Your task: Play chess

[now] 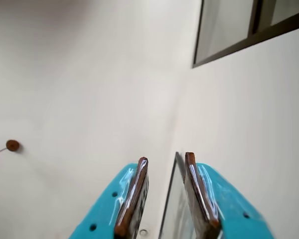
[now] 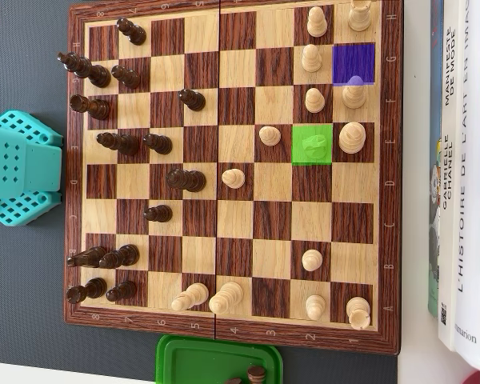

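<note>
The gripper (image 1: 165, 196), closest to the wrist camera, points up and away from the table: its two brown-padded teal fingers stand a narrow gap apart with nothing between them, and behind them there is only a pale wall, a dark window frame (image 1: 249, 37) and a small round knob (image 1: 12, 145) on the wall. So the wrist view says the hand is empty and raised, but shows nothing of the game. For that you need the overhead view, where the chessboard (image 2: 232, 336) fills the frame, the teal arm base (image 2: 16, 168) sits at its left edge by the dark pieces, and a green tray (image 2: 216, 352) holding a couple of captured dark pieces lies below it. On the board a green square (image 2: 313, 145) is lit under a pale piece, and farther toward the top right a purple square (image 2: 354, 62) stands empty, with a light bishop (image 2: 354, 93) just below it. I would judge the move to be that highlighted piece going to the purple square. To do it well the arm must swing down over the green square, spread its fingers wider, close low on the piece, lift clear of the neighbours crowding that corner, and set it down centred. Beyond the board, books (image 2: 462, 160) lie along the right.
</note>
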